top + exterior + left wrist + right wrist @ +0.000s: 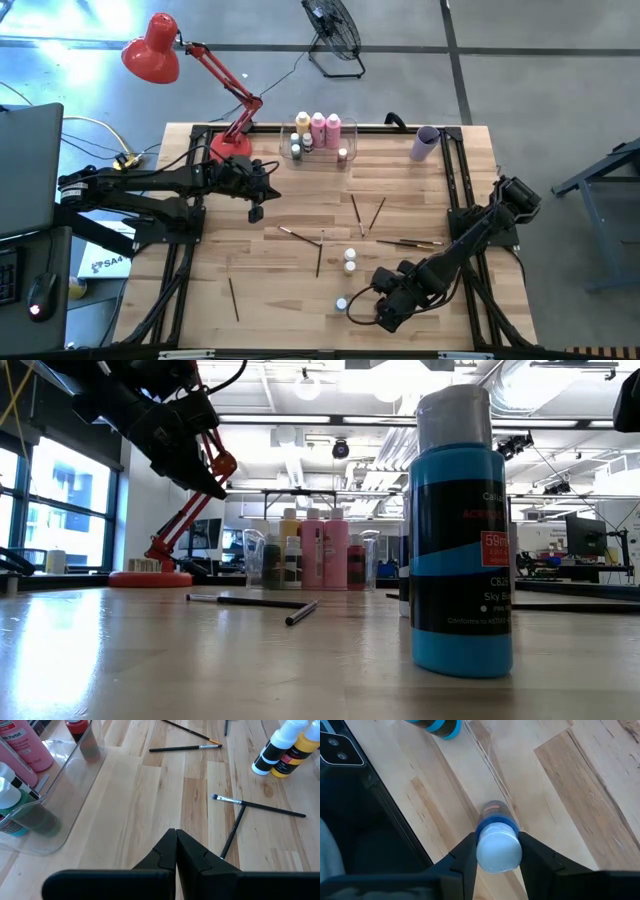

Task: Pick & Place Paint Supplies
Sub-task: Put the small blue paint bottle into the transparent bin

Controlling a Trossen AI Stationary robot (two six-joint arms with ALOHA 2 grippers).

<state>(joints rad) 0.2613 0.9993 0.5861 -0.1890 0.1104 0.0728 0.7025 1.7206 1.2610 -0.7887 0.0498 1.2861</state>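
Right gripper point(498, 851) near table's front edge, fingers part open over small blue white-capped bottle point(498, 840), still standing on wood. Second blue bottle point(341, 303) standing just beside gripper. Left gripper point(175, 851) well apart, fingers together, empty, hovering near clear bin point(60, 785) holding pink bottles point(325, 127).

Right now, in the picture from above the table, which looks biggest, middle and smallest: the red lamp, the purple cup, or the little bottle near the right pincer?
1. Red lamp, clearly the largest.
2. Purple cup, much smaller.
3. Little white-capped bottle, the smallest, a dot beside the right pincer.
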